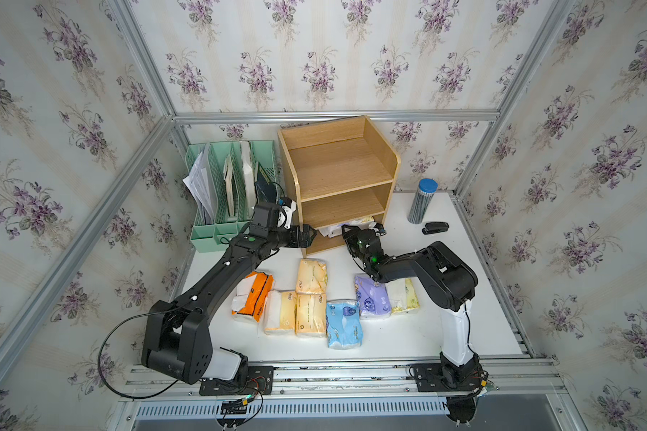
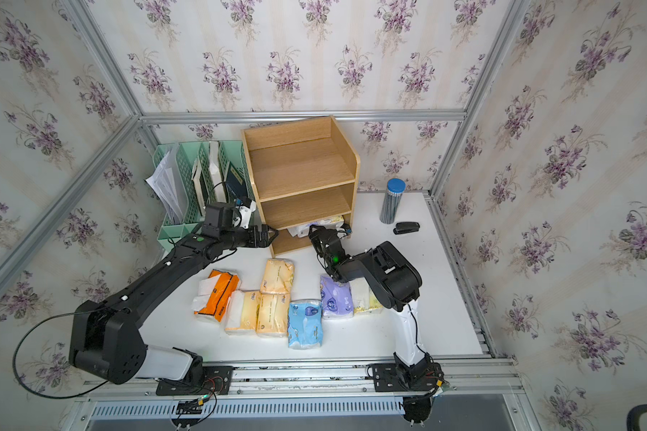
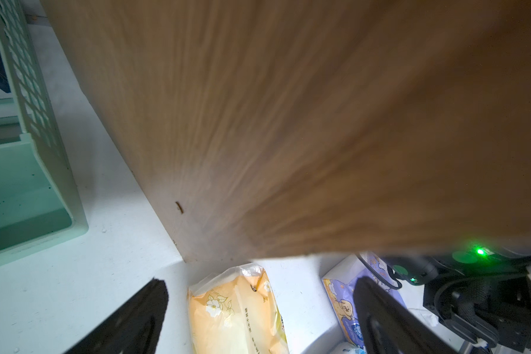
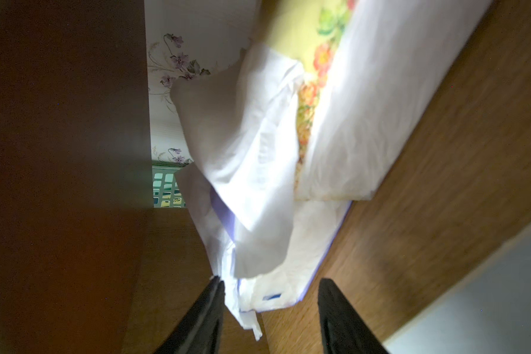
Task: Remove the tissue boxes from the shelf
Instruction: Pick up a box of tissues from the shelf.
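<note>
Tissue packs [image 1: 310,276] lie grouped on the counter [image 1: 389,343], seven already out, while two sit in the bottom tier of the shelf [image 1: 337,164], a white-yellow pack [image 4: 344,122] stacked on a purple pack [image 4: 288,275]. Our right fingers [image 4: 196,321] stand apart astride the purple pack's near end, not yet clamped, we judge; our left fingers [image 3: 129,325] spread wide just beside the shelf's side panel, perhaps to steady it

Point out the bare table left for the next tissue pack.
Free: the table between the stapler and the right arm. Crowded: the middle row of packs and the shelf mouth.
</note>
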`<control>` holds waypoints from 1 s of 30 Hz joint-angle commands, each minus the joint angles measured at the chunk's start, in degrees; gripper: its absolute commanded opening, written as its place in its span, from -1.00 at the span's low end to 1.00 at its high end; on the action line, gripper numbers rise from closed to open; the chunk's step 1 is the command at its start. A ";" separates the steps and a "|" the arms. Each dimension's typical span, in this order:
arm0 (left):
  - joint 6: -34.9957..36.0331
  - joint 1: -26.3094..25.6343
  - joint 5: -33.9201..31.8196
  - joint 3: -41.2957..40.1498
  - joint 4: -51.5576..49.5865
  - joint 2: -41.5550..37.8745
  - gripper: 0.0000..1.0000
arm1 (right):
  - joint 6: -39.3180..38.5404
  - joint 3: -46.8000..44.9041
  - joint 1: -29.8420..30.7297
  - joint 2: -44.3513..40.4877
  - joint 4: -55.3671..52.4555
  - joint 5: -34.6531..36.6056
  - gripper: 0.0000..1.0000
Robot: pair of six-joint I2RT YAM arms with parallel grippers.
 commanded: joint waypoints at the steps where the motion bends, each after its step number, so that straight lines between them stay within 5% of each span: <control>1: 0.68 -0.06 0.72 -0.09 1.28 -0.33 0.98 | -0.02 1.38 -0.37 0.79 0.71 -0.03 0.08; 17: 1.68 -0.04 1.86 0.06 0.70 0.55 0.98 | -0.06 8.27 -0.73 5.43 -6.27 -1.07 0.02; 26: 2.06 -0.04 1.98 -1.15 0.53 -0.68 0.98 | -1.12 9.70 -0.91 5.19 -11.61 -1.49 -0.81; 30: 2.22 -0.05 1.66 -0.81 -0.07 -0.70 0.98 | -2.06 8.96 -0.93 3.23 -13.59 -1.90 -0.95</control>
